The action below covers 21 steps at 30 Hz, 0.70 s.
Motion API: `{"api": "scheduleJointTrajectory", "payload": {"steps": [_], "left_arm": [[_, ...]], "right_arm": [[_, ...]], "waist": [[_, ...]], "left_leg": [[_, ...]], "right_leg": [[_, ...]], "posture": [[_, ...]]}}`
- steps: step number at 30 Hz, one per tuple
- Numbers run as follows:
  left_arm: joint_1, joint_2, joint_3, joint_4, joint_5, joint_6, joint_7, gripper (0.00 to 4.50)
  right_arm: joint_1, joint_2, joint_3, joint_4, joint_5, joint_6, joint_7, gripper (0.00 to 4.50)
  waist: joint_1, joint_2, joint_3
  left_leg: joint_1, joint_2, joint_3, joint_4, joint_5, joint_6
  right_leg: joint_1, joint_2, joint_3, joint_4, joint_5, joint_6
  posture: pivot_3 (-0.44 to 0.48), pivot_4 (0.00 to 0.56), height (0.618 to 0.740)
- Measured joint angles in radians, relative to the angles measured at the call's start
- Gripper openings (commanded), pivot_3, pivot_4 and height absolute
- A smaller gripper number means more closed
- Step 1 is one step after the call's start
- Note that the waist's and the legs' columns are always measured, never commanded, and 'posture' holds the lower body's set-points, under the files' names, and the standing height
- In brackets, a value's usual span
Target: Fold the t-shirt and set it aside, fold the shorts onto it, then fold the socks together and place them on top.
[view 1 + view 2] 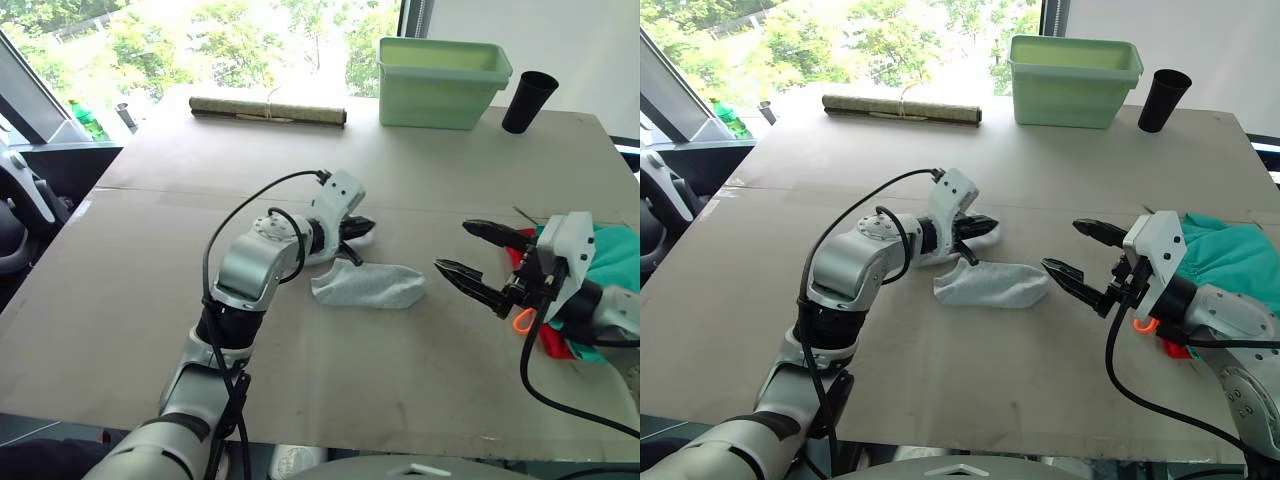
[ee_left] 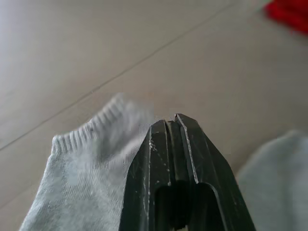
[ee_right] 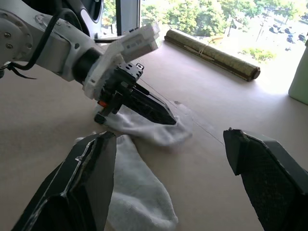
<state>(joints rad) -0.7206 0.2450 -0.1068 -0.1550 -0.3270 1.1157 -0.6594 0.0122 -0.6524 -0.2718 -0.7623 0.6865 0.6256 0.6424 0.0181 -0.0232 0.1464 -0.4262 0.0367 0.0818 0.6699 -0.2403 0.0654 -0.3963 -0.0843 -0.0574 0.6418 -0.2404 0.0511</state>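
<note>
A: Left arm pose?
B: Elbow bent, forearm reaching across the tan bench (image 1: 150,280). Left gripper (image 1: 357,228) is low, its jaws pressed together on the small light grey knit sock (image 3: 159,131) lying under them; the left wrist view shows that sock's ribbed cuff beside the closed tips.

A: Right?
B: Right gripper (image 1: 482,258) hovers above the bench, pointing toward the left one, jaws spread wide, holding nothing.

A: Sock count?
B: Two. The second grey sock (image 1: 370,286) lies flat just beside the first, between the two grippers. Can't tell if they overlap.

A: Garments?
B: One teal fabric shorts (image 1: 1230,255) at the bench's right edge, behind the right gripper, orange drawstring loop (image 1: 1144,325) showing. One bright red t-shirt (image 1: 553,342) peeking out under it.

A: Other stuff?
B: One pale green plastic bin (image 1: 440,80), one black cup (image 1: 527,100), one rolled bamboo mat (image 1: 267,110), all at the far edge.
</note>
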Motion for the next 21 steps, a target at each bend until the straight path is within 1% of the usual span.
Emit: {"api": "scheduleJointTrajectory", "payload": {"steps": [1, 2, 3, 5, 6, 7, 8, 9, 10, 11, 12, 13, 14, 15, 16, 17, 19, 20, 21], "left_arm": [[-0.067, -0.066, 0.120, 0.020, -0.096, 0.117, -0.001, 0.03], [-0.084, -0.077, 0.145, 0.024, -0.112, 0.137, 0.001, 0.03], [-0.198, -0.143, 0.325, 0.074, -0.197, 0.264, 0.025, 0.03], [-0.343, -0.178, 0.565, 0.134, -0.260, 0.393, 0.079, 0.03], [-0.365, -0.177, 0.619, 0.144, -0.267, 0.421, 0.099, 0.03], [-0.349, -0.160, 0.649, 0.131, -0.265, 0.436, 0.130, 0.03], [-0.306, -0.135, 0.626, 0.114, -0.258, 0.428, 0.140, 0.03], [-0.235, -0.076, 0.538, 0.071, -0.234, 0.377, 0.132, 0.03], [-0.132, 0.028, 0.378, 0.009, -0.178, 0.265, 0.101, 0.03], [-0.080, 0.072, 0.304, -0.014, -0.147, 0.208, 0.083, 0.03], [-0.020, 0.132, 0.171, -0.042, -0.094, 0.076, 0.043, 0.34], [-0.018, 0.134, 0.150, -0.047, -0.088, 0.056, 0.035, 0.67], [-0.020, 0.134, 0.129, -0.061, -0.092, 0.045, 0.025, 0.82], [-0.014, 0.181, 0.058, -0.103, -0.060, -0.001, 0.024, 1.17], [0.001, 0.224, -0.006, -0.136, -0.021, -0.040, 0.028, 1.67], [0.038, 0.271, -0.101, -0.164, 0.045, -0.102, 0.039, 2.13], [0.082, 0.289, -0.198, -0.166, 0.111, -0.156, 0.048, 2.13], [0.108, 0.324, -0.304, -0.155, 0.192, -0.237, 0.059, 2.13], [0.113, 0.333, -0.340, -0.144, 0.221, -0.262, 0.065, 2.13]], "right_arm": [[0.007, 0.000, -0.020, 0.000, 0.002, -0.002, -0.004, 3.76], [0.008, 0.000, -0.022, 0.001, 0.002, -0.002, -0.005, 3.76], [0.012, -0.006, -0.037, 0.000, 0.004, -0.005, -0.009, 3.76], [0.015, -0.011, -0.058, 0.001, 0.011, -0.006, -0.013, 3.76], [0.014, -0.013, -0.061, 0.000, 0.017, -0.006, -0.013, 3.76], [0.016, -0.023, -0.060, 0.000, 0.024, -0.005, -0.011, 3.76], [0.018, -0.031, -0.061, 0.000, 0.025, -0.005, -0.008, 3.76], [0.017, -0.032, -0.061, 0.000, 0.028, -0.006, -0.006, 3.76], [0.017, -0.032, -0.061, 0.000, 0.031, -0.006, -0.004, 3.76], [0.021, -0.032, -0.064, 0.002, 0.032, -0.007, -0.003, 3.76], [0.020, -0.031, -0.063, 0.014, 0.035, -0.007, -0.003, 3.76], [0.020, -0.031, -0.063, 0.016, 0.036, -0.007, -0.003, 3.76], [0.015, -0.031, -0.060, 0.019, 0.038, -0.007, -0.002, 3.76], [0.007, -0.031, -0.055, 0.021, 0.038, -0.016, 0.007, 3.76], [0.004, -0.032, -0.053, 0.023, 0.038, -0.023, 0.013, 3.76], [0.004, -0.032, -0.053, 0.029, 0.038, -0.030, 0.024, 3.76], [0.003, -0.032, -0.049, 0.038, 0.037, -0.037, 0.031, 3.76], [0.002, -0.035, -0.047, 0.039, 0.037, -0.042, 0.037, 3.76], [0.001, -0.037, -0.047, 0.039, 0.036, -0.043, 0.039, 3.76]], "waist": [[0.000, 0.000, 0.000], [0.000, 0.000, 0.000], [-0.002, -0.001, 0.000], [-0.009, 0.000, 0.000], [-0.012, 0.000, 0.000], [-0.017, 0.001, 0.000], [-0.020, 0.001, 0.000], [-0.025, 0.000, 0.000], [-0.031, 0.000, 0.000], [-0.030, 0.000, 0.000], [-0.018, -0.001, 0.001], [-0.011, -0.001, 0.001], [-0.001, -0.001, 0.001], [0.001, -0.001, 0.001], [0.001, -0.001, 0.001], [-0.001, 0.001, 0.000], [-0.001, 0.000, 0.000], [-0.001, 0.000, 0.000], [-0.001, 0.000, 0.000]], "left_leg": [[-0.001, 0.000, -0.001, 0.001, 0.000, 0.000], [-0.002, 0.000, -0.001, 0.002, 0.000, 0.000], [-0.003, 0.000, -0.003, 0.003, 0.000, 0.000], [0.001, -0.001, -0.001, 0.001, 0.000, 0.000], [0.004, 0.000, 0.000, -0.001, 0.000, 0.000], [0.008, 0.000, 0.001, -0.003, 0.000, 0.000], [0.012, 0.000, 0.002, -0.005, 0.000, 0.000], [0.013, 0.000, 0.002, -0.007, 0.001, -0.002], [0.013, 0.001, 0.003, -0.009, 0.004, -0.007], [0.012, 0.001, 0.003, -0.011, 0.005, -0.009], [0.010, 0.000, 0.003, -0.011, 0.005, -0.010], [0.009, 0.000, 0.003, -0.011, 0.005, -0.010], [0.009, 0.000, 0.003, -0.011, 0.005, -0.010], [0.009, -0.001, 0.003, -0.010, 0.005, -0.009], [0.010, -0.001, 0.005, -0.010, 0.004, -0.008], [0.012, -0.001, 0.006, -0.011, 0.001, -0.003], [0.011, -0.001, 0.007, -0.011, 0.001, -0.002], [0.010, -0.001, 0.007, -0.011, 0.001, -0.002], [0.010, -0.001, 0.007, -0.011, 0.001, -0.002]], "right_leg": [[0.000, 0.002, -0.001, 0.000, 0.000, 0.000], [-0.001, 0.003, -0.002, 0.000, 0.000, 0.001], [0.000, 0.004, -0.003, 0.000, 0.000, 0.001], [0.001, 0.006, -0.001, 0.000, -0.001, 0.002], [0.002, 0.006, 0.000, 0.000, -0.003, 0.005], [0.004, 0.007, 0.002, 0.000, -0.003, 0.005], [0.007, 0.006, 0.003, 0.000, -0.002, 0.003], [0.007, 0.007, 0.002, 0.000, -0.002, 0.003], [0.006, 0.007, 0.004, 0.001, -0.002, 0.002], [0.005, 0.007, 0.005, 0.000, -0.001, 0.001], [0.003, 0.005, 0.005, 0.000, -0.001, 0.000], [0.003, 0.005, 0.005, 0.000, -0.001, 0.000], [0.003, 0.004, 0.005, -0.001, -0.001, 0.000], [0.003, 0.003, 0.005, -0.001, -0.001, 0.000], [0.004, 0.003, 0.007, -0.002, -0.002, -0.002], [0.005, 0.002, 0.010, -0.002, -0.003, -0.004], [0.003, -0.001, 0.010, -0.002, -0.003, -0.004], [0.003, -0.002, 0.011, -0.002, -0.003, -0.004], [0.002, -0.002, 0.011, -0.002, -0.003, -0.004]], "posture": [[0.000, 0.150, 0.740], [0.000, 0.150, 0.740], [0.000, 0.150, 0.740], [0.000, 0.150, 0.740], [0.000, 0.150, 0.740], [0.000, 0.150, 0.740], [0.000, 0.150, 0.740], [0.000, 0.150, 0.740], [0.000, 0.150, 0.740], [0.000, 0.150, 0.740], [0.000, 0.150, 0.740], [0.000, 0.150, 0.740], [0.000, 0.150, 0.740], [0.000, 0.150, 0.740], [0.000, 0.150, 0.740], [0.000, 0.150, 0.740], [0.000, 0.150, 0.740], [0.000, 0.150, 0.740], [0.000, 0.150, 0.740]]}}
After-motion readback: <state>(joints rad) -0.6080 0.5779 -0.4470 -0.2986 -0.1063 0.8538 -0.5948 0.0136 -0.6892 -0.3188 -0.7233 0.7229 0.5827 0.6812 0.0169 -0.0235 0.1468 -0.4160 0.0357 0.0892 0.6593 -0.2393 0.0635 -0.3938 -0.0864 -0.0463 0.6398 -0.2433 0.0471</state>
